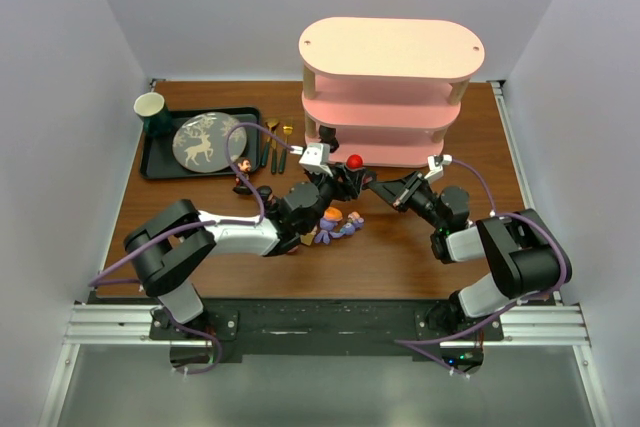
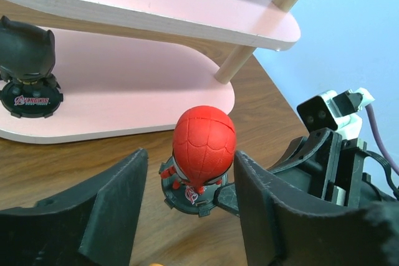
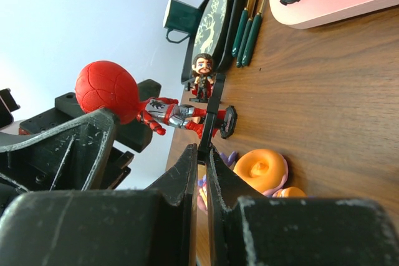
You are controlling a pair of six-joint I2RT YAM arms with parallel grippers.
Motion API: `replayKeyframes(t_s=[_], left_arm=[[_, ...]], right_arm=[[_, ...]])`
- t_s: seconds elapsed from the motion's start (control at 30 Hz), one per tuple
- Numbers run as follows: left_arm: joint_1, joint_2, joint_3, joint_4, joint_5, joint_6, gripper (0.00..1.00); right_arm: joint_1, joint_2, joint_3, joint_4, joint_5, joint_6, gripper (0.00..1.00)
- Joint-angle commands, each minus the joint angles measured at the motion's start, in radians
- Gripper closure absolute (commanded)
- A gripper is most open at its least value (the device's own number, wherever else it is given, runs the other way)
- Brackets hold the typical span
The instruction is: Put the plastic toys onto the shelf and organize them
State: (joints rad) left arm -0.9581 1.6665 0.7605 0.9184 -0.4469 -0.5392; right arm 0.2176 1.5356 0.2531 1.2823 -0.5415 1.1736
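Note:
A red-headed figurine [image 2: 203, 144] is held up in the air by its dark round base, just in front of the pink shelf [image 1: 390, 47]. My left gripper [image 2: 190, 179] is open, with one jaw on each side of the figurine, not touching it. My right gripper [image 3: 202, 149] is shut on a thin dark edge at the figurine's base [image 3: 215, 113]; its tip shows in the left wrist view [image 2: 232, 196]. A black masked figurine [image 2: 28, 60] stands on the shelf's bottom tier. Purple bunny toys [image 1: 335, 227] lie under my left arm. Two dark figurines [image 1: 243, 169] stand left of them.
A black tray [image 1: 155, 162] at the far left holds a patterned plate [image 1: 203, 142] and a green cup [image 1: 150, 107]. Gold spoons [image 1: 275, 142] lie beside it. An orange-topped toy [image 3: 262, 169] lies close under my right gripper. The shelf's post [image 2: 240, 60] stands near the red figurine.

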Motion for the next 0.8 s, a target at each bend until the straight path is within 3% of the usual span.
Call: replayKeyframes(t_s=[0.0,0.43,0.7,0.77], left_arm=[[-0.007,-0.019,-0.006,0.103,-0.021,0.001,0.42],[-0.008,-0.004,0.010,0.099,-0.016,0.001,0.48],[-0.008,-0.001,0.013,0.092,-0.010,0.008,0.67],[-0.010,0.004,0.014,0.092,-0.007,0.013,0.74]], right_arm=[[0.005,-0.008,0.009,0.029,0.015,-0.025,1.00],[0.006,0.000,-0.002,0.035,0.017,-0.032,1.00],[0.006,-0.006,-0.002,0.032,0.017,-0.035,1.00],[0.006,-0.008,-0.002,0.032,0.017,-0.038,0.96]])
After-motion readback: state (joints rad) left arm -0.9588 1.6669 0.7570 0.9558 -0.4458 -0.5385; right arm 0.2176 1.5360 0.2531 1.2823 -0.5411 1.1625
